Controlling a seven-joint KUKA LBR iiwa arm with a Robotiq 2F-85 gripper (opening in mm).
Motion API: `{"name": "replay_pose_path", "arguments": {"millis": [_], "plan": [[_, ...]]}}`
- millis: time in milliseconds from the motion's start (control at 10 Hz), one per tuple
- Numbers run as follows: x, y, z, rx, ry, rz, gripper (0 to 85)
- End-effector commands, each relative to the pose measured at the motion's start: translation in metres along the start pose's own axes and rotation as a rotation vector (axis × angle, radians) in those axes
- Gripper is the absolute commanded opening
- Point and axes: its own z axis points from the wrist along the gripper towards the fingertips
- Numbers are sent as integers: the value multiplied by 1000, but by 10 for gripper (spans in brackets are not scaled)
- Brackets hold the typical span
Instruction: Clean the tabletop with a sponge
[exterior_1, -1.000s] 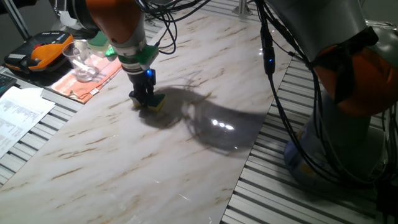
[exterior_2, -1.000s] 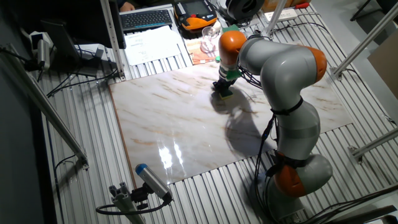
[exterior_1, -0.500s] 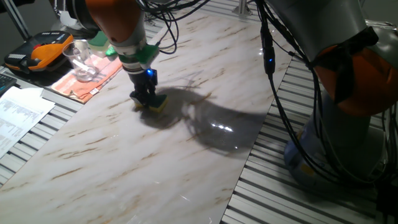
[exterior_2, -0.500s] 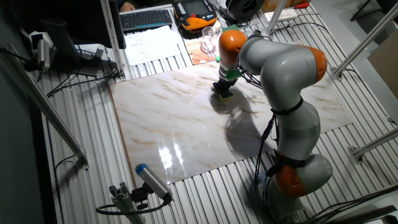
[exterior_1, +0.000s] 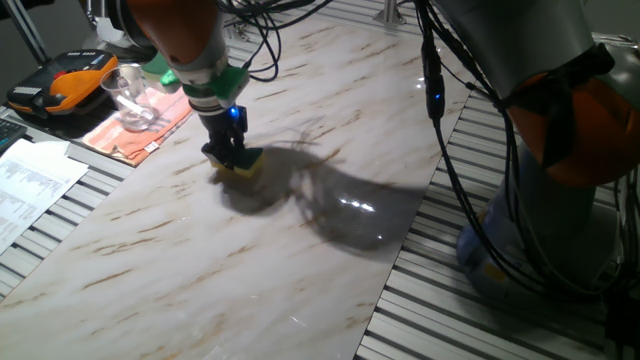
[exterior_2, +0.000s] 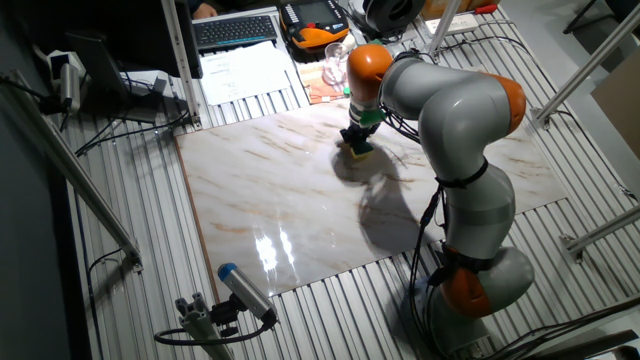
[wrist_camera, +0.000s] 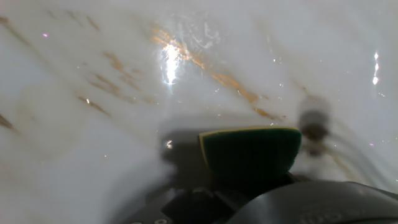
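Sponge: the sponge (exterior_1: 243, 163) is small, dark green on top and yellow below. It is held just above the tabletop (exterior_1: 300, 250), in the far part of the slab near the edge by the orange cloth. In the hand view (wrist_camera: 250, 151) its green face shows at the lower middle, with a thin yellow line along the top and left edge.

Gripper: the gripper (exterior_1: 226, 157) points straight down and pinches the sponge between its two black fingers. The sponge's yellow side sticks out to one side of them. A small blue light glows just above the fingers.

Tabletop: a long shiny white slab with thin brown lines. The arm's dark shadow lies on it beside the sponge, and bright lamp spots shine in it.

Arm: the big grey and orange arm (exterior_2: 450, 120) bends over the slab from the near side in the other fixed view, with black cables (exterior_1: 440, 110) hanging along it.

Beside the slab: an orange cloth (exterior_1: 140, 125) lies on the grey slatted table (exterior_1: 500, 320), just past the slab's edge. A clear glass (exterior_1: 130, 95) stands on the cloth. White papers (exterior_1: 30, 185) lie further along. A keyboard (exterior_2: 235, 30) sits right behind them.
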Motion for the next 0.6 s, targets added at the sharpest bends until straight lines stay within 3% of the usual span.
{"name": "replay_pose_path", "arguments": {"millis": [0, 500], "plan": [[1, -1, 1, 1, 0, 0, 0], [-14, 13, 6, -45, 0, 49, 0]]}}
